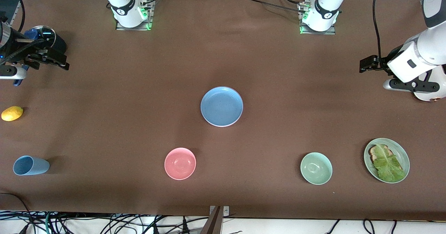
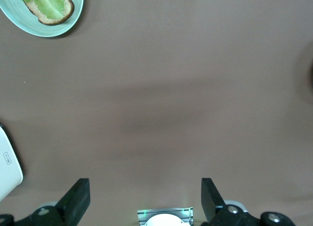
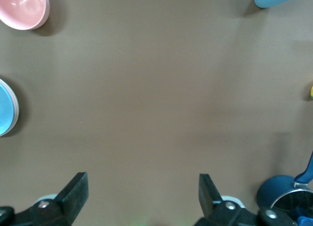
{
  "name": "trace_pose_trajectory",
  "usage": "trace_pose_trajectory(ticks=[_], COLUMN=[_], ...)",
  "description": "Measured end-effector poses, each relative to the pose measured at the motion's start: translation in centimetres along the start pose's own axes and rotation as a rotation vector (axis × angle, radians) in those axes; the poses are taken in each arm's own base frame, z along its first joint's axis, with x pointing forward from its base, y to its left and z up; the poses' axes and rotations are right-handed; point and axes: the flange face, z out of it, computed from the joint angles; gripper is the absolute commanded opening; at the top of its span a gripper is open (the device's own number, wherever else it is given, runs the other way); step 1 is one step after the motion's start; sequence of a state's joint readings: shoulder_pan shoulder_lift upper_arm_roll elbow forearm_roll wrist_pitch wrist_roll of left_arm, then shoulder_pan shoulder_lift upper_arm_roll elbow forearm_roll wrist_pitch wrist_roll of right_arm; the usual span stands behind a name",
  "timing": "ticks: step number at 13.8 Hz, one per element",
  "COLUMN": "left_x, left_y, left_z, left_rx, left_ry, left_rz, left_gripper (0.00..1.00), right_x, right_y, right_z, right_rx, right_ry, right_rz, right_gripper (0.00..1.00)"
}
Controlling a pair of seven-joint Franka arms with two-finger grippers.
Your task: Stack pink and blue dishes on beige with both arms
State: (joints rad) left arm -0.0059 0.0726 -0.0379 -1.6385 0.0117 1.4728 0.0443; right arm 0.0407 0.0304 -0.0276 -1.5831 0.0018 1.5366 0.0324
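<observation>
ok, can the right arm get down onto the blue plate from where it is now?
Probably yes. The right gripper hangs open over bare table at its own end, and nothing stands between it and the blue plate at mid-table. The left gripper waits open at its own end.

Both arms: glossy white shells with black joint bands, each band bearing a small white logo. Bases sit on metal plates showing green indicator lights, with red fittings above. Black cables trail from both. Left gripper (image 2: 145, 199) and right gripper (image 3: 143, 196): dark, wedge-shaped fingers, apparently matte, with round fasteners beside them.
</observation>
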Motion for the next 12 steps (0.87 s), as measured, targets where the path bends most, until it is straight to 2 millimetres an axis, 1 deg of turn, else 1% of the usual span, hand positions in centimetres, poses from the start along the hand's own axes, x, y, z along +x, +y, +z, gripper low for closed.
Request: trace_pose_trajectory(ticks=[2,6,12], left_x=[0.0,0.0,0.0], left_y=[0.0,0.0,0.0], left_z=[0.0,0.0,0.0], left_rx=[0.0,0.0,0.0], left_ry=[0.0,0.0,0.0], left_rz=[0.0,0.0,0.0], left_gripper=[1.0,1.0,1.0], right_x=[0.0,-0.1,-0.2], right_y=[0.7,3.3,3.3], right_z=[0.0,0.1,0.1], right_rx=[-0.005,-0.002,-0.002], right_ry=[-0.001,-0.013,-0.016], right_rz=[0.007,0.028,0.025], right_gripper=[1.0,1.0,1.0])
